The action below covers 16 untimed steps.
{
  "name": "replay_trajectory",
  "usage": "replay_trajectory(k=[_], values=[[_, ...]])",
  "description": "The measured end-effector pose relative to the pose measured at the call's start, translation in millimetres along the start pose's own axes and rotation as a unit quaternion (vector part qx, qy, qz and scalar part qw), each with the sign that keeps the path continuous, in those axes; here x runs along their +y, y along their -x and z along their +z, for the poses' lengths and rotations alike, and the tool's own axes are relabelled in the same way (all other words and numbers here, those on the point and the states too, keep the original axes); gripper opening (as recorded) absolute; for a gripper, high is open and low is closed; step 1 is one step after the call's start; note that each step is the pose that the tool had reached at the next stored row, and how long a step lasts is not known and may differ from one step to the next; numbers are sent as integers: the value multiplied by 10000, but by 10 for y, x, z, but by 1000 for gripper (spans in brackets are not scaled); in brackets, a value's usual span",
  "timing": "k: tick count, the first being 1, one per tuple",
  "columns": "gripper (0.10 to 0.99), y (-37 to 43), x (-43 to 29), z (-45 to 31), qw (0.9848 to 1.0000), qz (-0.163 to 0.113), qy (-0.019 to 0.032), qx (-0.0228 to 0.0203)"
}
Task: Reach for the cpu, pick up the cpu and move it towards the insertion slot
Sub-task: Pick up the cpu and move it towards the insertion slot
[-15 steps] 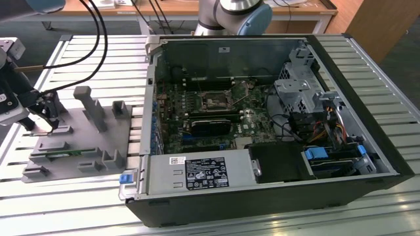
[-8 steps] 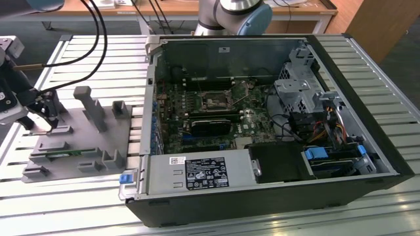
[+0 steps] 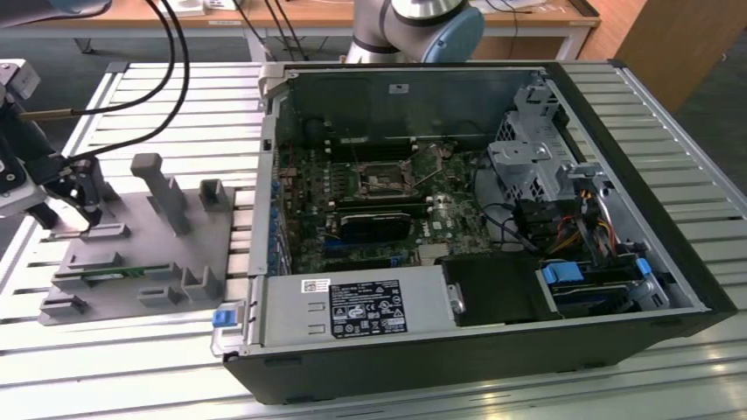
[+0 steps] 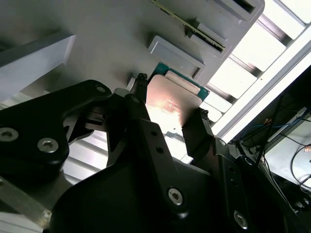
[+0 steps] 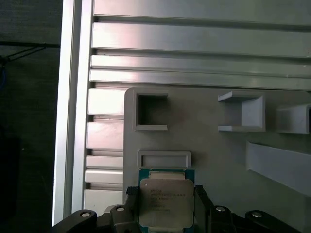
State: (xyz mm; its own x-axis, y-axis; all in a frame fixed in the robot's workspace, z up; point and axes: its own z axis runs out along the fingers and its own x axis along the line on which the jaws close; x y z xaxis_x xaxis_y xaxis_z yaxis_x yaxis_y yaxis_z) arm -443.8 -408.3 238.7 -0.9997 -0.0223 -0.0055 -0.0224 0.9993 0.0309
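Gripper (image 3: 70, 208) stood over the grey fixture (image 3: 135, 238) at the exterior view's left, outside the open computer case (image 3: 467, 350).

In both wrist views the cpu (image 5: 165, 199) sat square between the two black fingers (image 5: 132, 208), one finger against each of two opposite edges. Its silvery lid faced the first wrist camera and its green rim showed along the far edge. I read the claw as standing wide and clamped on the chip by its sides. No gap showed at either edge.

Whether the chip had cleared the fixture plate I could not tell. In the first wrist view it lay just beside a shallow rectangular recess (image 5: 164, 159), with the plate directly behind it.

The relation that mattered: the insertion slot (image 3: 383, 181) lay well apart from the claw, toward the exterior view's right — on the board inside the case, a silvery frame around a dark centre. The case's side wall (image 3: 268, 157) stood between the two. My judgement was that the whole carry lay across that wall, not around it.

The chip is square, so there was no long axis to mind. Only its edges needed lining up with the socket frame, and I could not judge that alignment from these views.

A thin green strip (image 3: 111, 273) lay in the fixture nearer the exterior camera, apart from the claw.
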Motion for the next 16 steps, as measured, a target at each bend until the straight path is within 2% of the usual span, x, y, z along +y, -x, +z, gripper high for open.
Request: replay_trajectory(k=[16], values=[[541, 1, 3, -81, 10000, 0, -10, -1]])
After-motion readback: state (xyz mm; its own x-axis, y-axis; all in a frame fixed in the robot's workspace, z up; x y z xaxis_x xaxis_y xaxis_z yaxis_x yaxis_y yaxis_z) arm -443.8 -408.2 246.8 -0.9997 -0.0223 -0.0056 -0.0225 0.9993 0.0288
